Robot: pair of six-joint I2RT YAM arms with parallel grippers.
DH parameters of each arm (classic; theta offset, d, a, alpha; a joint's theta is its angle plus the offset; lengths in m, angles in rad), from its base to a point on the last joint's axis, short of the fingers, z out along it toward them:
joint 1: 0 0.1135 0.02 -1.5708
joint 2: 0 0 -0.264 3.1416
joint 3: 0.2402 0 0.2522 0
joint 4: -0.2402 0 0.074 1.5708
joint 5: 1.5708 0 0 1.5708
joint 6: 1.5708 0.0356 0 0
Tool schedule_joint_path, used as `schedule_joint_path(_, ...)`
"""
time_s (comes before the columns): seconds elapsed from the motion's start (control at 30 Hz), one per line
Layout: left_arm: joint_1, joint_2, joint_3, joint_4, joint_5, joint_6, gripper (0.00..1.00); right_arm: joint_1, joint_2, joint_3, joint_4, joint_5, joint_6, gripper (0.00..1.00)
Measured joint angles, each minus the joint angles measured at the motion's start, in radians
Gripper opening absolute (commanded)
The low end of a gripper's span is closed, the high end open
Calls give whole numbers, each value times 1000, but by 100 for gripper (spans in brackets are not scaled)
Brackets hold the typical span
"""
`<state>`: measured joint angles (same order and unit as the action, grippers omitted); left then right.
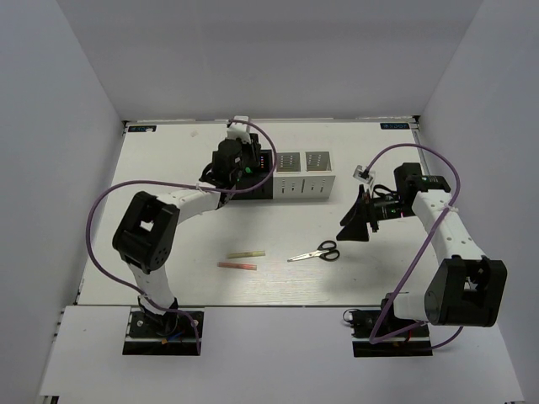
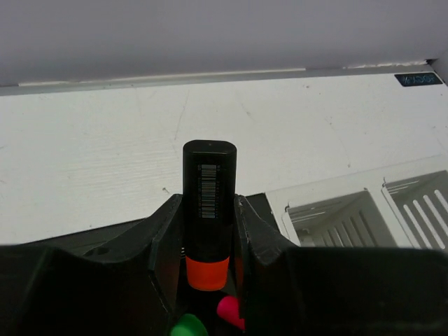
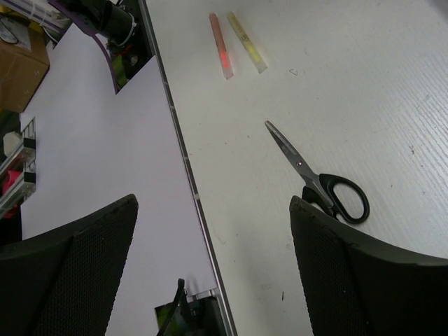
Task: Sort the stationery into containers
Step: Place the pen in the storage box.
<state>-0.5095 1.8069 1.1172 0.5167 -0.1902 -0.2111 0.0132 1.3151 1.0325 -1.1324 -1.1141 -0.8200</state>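
Orange highlighter [image 2: 208, 183] held in left gripper [image 2: 208, 204] over black container [image 1: 263, 185]; green [image 2: 189, 326] and pink [image 2: 229, 310] ends seen inside. Right gripper [image 3: 213, 203] spread wide, right of containers, above scissors [image 3: 318, 178].

Toward far edge of table [image 1: 168, 160], mid-width: containers [image 1: 305, 174] in a row. Before them, nearer the near edge: scissors [image 1: 314, 252]; left of these, far stick [image 1: 245, 254] just behind near stick [image 1: 237, 266]

White table [image 1: 168, 164] w/ pale grey walls [image 1: 278, 50]
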Motion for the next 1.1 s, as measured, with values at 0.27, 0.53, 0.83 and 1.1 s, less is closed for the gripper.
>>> schedule_joint_path(0.27, 0, -4, -17, -2, 16, 0, 73, 0, -2, 0, 19, 5, 34, 90)
schedule_joint_path(0.53, -1, -16, 52, -62, 76, 7, 61, 0, -8, -1, 41, 16, 53, 90)
schedule_joint_path(0.83, -100, -246, 83, -423, 306, 39, 14, 0, 21, -18, 71, 66, 97, 74)
schedule_joint_path(1.1, -216, -561, -2, -933, 430, 38, 54, 0, 327, 253, -125, 92, -196, 0)
